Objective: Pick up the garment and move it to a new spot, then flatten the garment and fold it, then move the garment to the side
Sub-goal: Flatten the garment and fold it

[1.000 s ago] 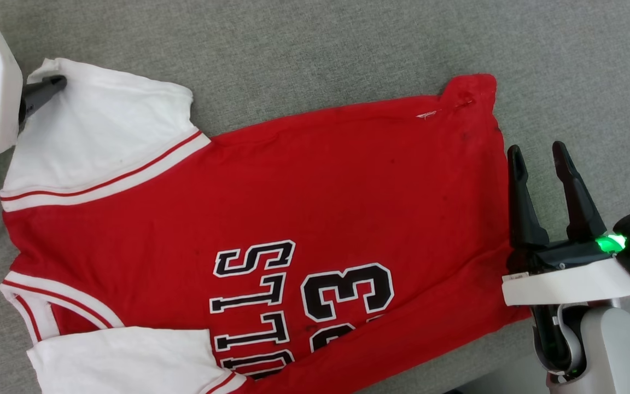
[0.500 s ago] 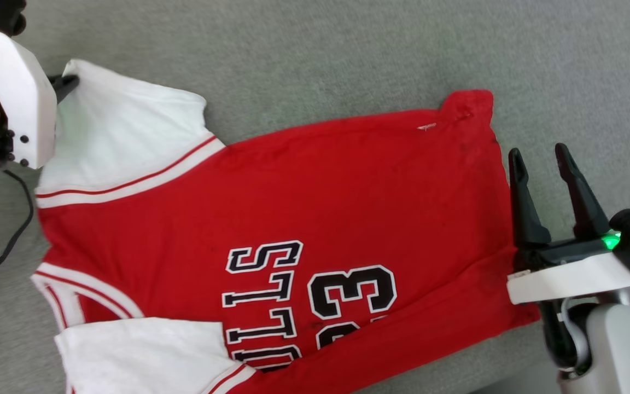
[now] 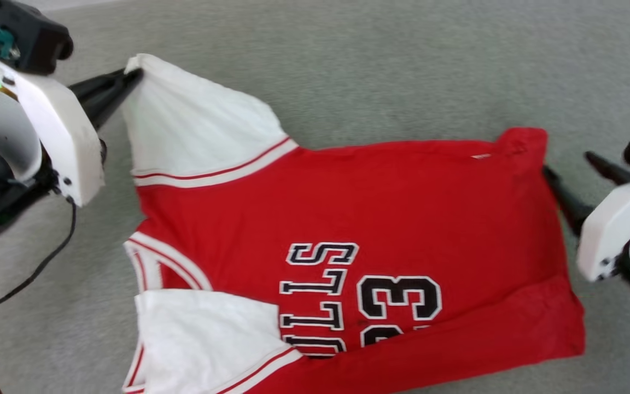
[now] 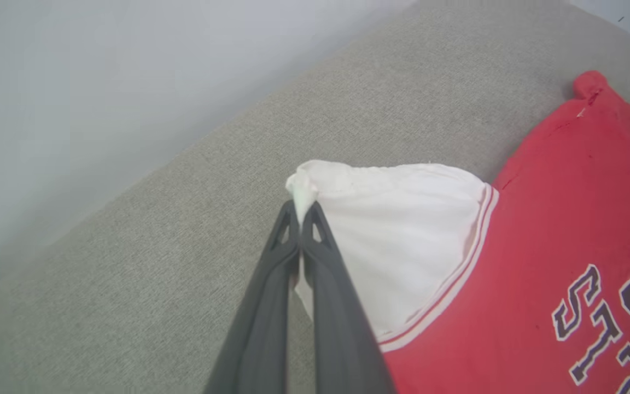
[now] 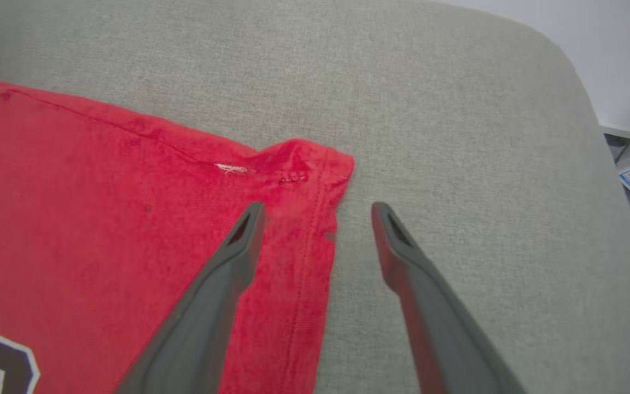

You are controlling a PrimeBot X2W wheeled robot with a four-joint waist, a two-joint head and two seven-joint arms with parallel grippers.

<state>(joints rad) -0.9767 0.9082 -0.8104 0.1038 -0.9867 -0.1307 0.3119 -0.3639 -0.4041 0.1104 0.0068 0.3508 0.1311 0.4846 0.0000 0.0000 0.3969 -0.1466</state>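
The left pincer [image 4: 299,210] is clenched on the tip of the white short sleeve [image 4: 402,246]; the right pincer [image 5: 315,210] gapes over a hem corner. The red jersey T-shirt [image 3: 380,208], probably soft, light and limp, lies print-up on the grey upholstered surface [image 3: 402,65], so its hemmed corners seem the surest holds.

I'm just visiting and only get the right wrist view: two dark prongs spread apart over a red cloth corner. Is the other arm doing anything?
Observer: Yes. The left gripper is shut on the tip of the garment, pinching its white sleeve.
Operator: Does the shirt lie flat?
Observer: Not fully. In the head view its near red edge is folded over, covering the bottom of the black print.
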